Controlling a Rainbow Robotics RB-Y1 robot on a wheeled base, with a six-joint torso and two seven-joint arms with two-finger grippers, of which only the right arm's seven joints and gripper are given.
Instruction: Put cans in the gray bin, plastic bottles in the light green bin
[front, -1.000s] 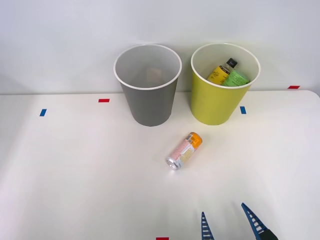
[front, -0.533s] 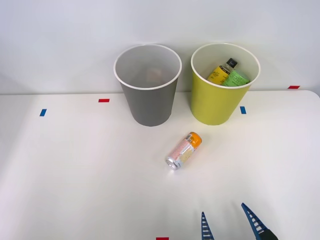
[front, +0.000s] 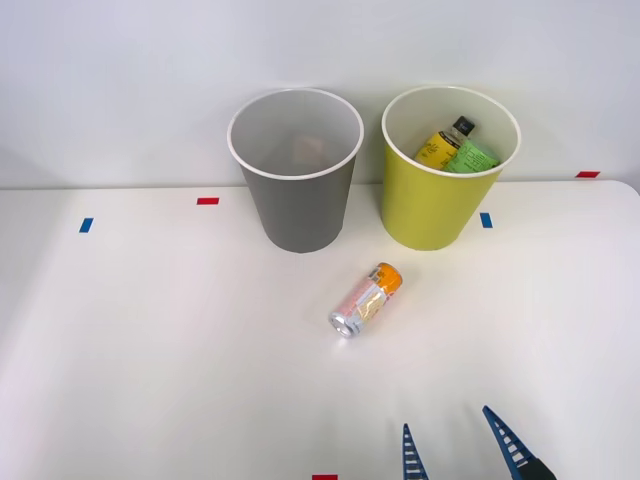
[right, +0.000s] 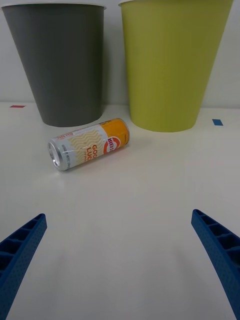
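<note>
Spread wide and holding nothing, the right gripper (front: 459, 447) was seen low over the table (front: 150, 340). From left to right, the gray bin (front: 296, 170), the can (front: 367, 300) lying before both bins, and the light green bin (front: 440, 180) holding two plastic bottles (front: 453, 147) were seen

Right end effector (front: 458, 443) sits low at the near edge of the front view, right of centre. Its two blue ribbed fingers (right: 20, 250) are spread wide apart, holding nothing and pointing forward.
</note>
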